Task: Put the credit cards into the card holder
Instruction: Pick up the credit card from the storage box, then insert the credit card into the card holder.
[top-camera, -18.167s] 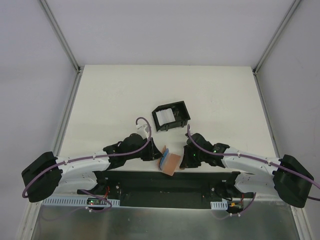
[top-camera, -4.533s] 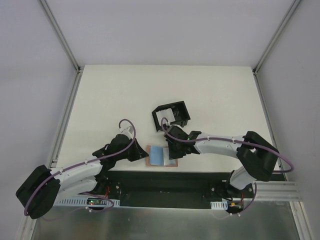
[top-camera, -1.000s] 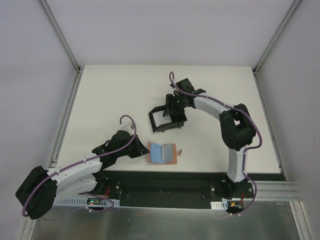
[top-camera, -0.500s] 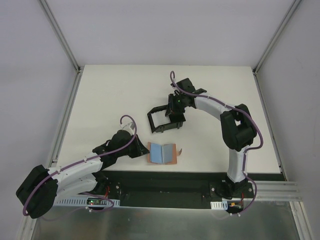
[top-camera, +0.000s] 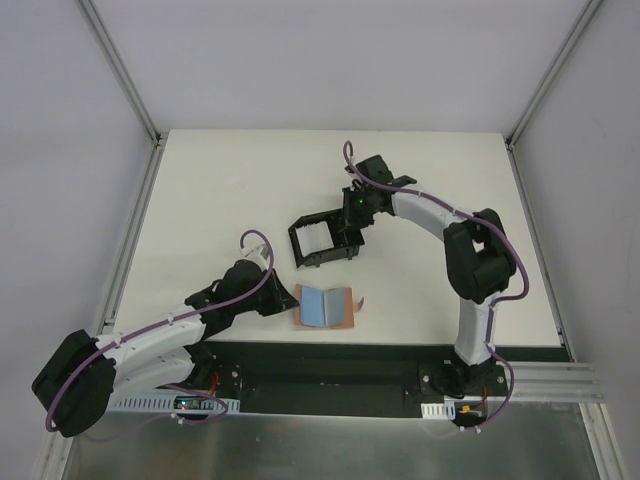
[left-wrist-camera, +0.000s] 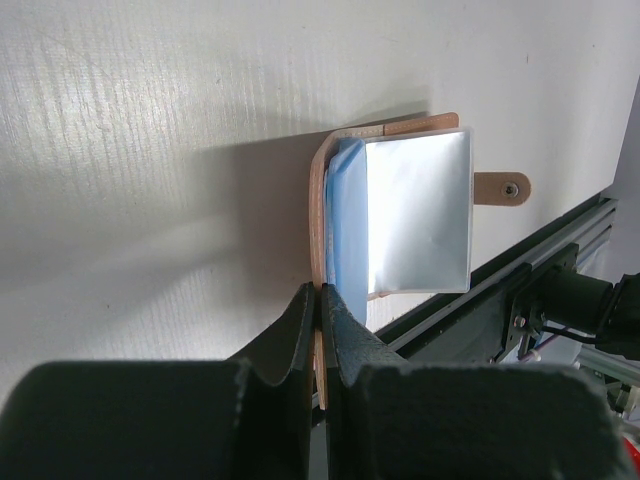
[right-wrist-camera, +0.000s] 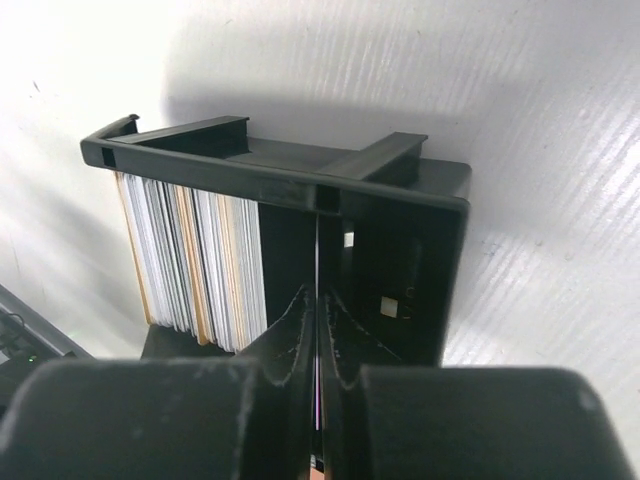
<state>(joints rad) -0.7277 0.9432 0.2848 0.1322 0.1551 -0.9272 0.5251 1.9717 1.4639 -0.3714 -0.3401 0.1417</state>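
Two plastic sleeves lie open in the one card holder (top-camera: 342, 322): a light blue sleeve (left-wrist-camera: 345, 235) and a grey sleeve to its right. The holder is tan and open. It rests on the white table (top-camera: 220, 200) close to the near edge, between the two arm bases. Its small snap tab (left-wrist-camera: 500, 188) sticks out on the side away from the left arm. We see the left gripper (left-wrist-camera: 320, 292) just beside the blue sleeve, its two fingers pressed together on the holder's tan edge, which curls up from the table there. Farther out, one black box (top-camera: 296, 243) stands well apart from the holder, toward the middle of the table. We count two compartments in it. One holds a packed row of cards (right-wrist-camera: 195, 260) on edge, white, grey and orange, too many and too tight for us to count. The other looks dark and nearly bare. The right gripper (right-wrist-camera: 318, 295) reaches into the box at the line between them, its jaws drawn almost fully together on one thin card (right-wrist-camera: 317, 250) seen edge-on; its colour we cannot tell. Both arms stretch out over the table, the right one far forward, the left one low.
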